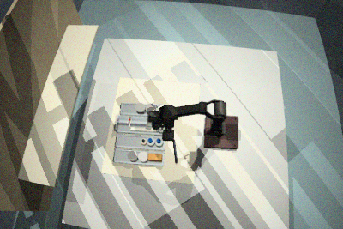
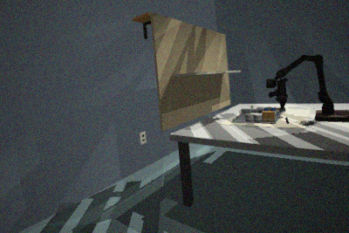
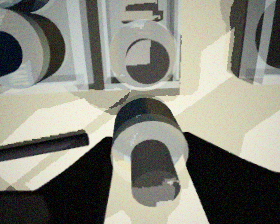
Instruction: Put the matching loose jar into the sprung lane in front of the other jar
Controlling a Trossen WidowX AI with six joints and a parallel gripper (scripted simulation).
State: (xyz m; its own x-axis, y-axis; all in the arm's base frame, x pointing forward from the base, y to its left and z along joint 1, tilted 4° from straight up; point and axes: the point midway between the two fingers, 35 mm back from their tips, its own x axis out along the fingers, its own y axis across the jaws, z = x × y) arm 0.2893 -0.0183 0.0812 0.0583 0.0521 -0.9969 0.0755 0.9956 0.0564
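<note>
My gripper (image 3: 147,141) (image 2: 283,107) is shut on a jar (image 3: 150,120) with a dark body and a pale grey top ring around a dark centre. The held jar is just outside the front end of the sprung lane (image 1: 136,129), roughly in line with it; its exact height is hard to tell. The jar in the lane (image 3: 143,55) has a similar pale ring and dark centre and stands close behind the low front edge. The arm hides the lane's front end in the top view. The pusher plate cannot be made out clearly.
A neighbouring lane holds blue-topped jars (image 1: 150,141) (image 3: 10,52). The outer lane holds two pale jars (image 1: 142,156) and an orange box (image 1: 154,157) (image 2: 269,116). Grey jars (image 1: 141,108) stand in the lane on the other side. A dark rod (image 1: 175,152) (image 3: 45,145) lies before the lanes.
</note>
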